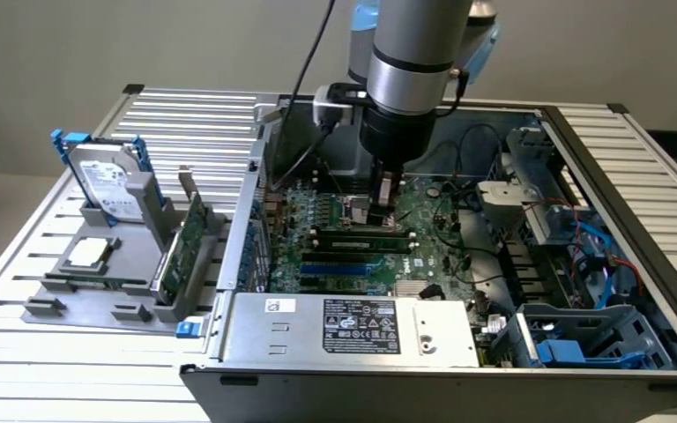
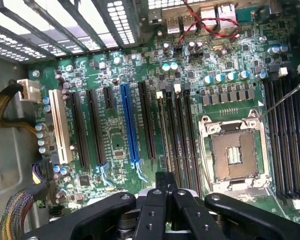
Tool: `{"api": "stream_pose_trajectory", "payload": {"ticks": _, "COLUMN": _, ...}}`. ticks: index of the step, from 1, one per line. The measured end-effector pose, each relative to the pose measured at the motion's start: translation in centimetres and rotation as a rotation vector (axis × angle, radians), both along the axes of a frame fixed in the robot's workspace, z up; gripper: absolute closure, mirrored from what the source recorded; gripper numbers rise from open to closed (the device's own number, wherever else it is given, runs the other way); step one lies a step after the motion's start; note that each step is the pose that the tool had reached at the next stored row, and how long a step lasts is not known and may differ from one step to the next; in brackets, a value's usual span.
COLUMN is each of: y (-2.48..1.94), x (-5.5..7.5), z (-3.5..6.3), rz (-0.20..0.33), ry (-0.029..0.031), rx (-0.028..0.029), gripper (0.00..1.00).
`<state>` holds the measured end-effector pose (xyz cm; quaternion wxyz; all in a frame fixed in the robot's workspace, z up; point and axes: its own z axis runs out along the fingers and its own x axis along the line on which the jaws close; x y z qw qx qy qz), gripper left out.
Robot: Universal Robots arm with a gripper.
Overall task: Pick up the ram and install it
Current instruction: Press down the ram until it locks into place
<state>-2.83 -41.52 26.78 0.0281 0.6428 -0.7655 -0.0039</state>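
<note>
Robotics lab or test bench — open computer case [image 1: 351, 339] on slatted metal table [image 1: 186, 123], robot arm [image 1: 415, 53] overhead, spare parts on grey holder [image 1: 92, 304] near table's edge.

Top of the case [image 1: 315, 370] is open, so I get straight-down access to the motherboard [image 2: 115, 130]. The drive cage [image 1: 585, 339] and blue cables [image 1: 603, 256] crowd the exterior view's right; the power supply [image 1: 351, 326] walls the near edge. Room above the socket [image 2: 235, 152] is free.
</note>
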Motion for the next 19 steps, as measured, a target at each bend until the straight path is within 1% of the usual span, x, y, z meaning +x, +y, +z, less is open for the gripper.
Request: {"api": "stream_pose_trajectory", "payload": {"ticks": 19, "y": 0.0, "x": 0.0, "z": 0.0, "rz": -0.292, "ry": -0.0002, "rx": -0.0001, "gripper": 0.89}}
